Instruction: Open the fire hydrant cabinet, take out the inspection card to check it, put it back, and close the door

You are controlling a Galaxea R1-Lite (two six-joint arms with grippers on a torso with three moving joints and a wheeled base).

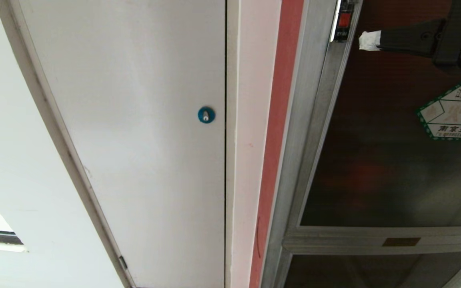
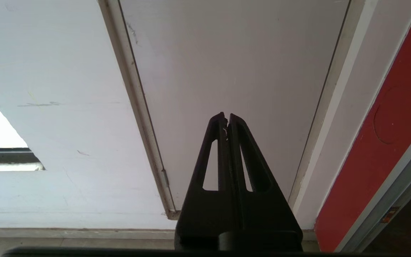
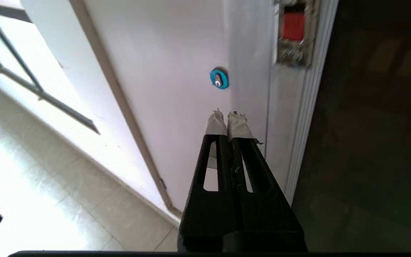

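- Right gripper point(image 1: 368, 41), taped fingertips pressed together and holding nothing, hangs just beside the red latch point(image 1: 345, 19).
- Left gripper point(image 2: 227, 119), closed and empty, is parked facing the white door point(image 2: 234, 64).
- Nothing is done yet: the door point(image 1: 382, 160) looks closed, no card visible.
- Dark tinted glass in a silver frame, hexagonal sticker point(image 1: 454, 112).

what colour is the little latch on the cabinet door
Red, on the latch set in the door's silver frame; clearest in the right wrist view.

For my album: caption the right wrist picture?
Shut tape-tipped black tool nears small red latch on silver-framed dark glass door.
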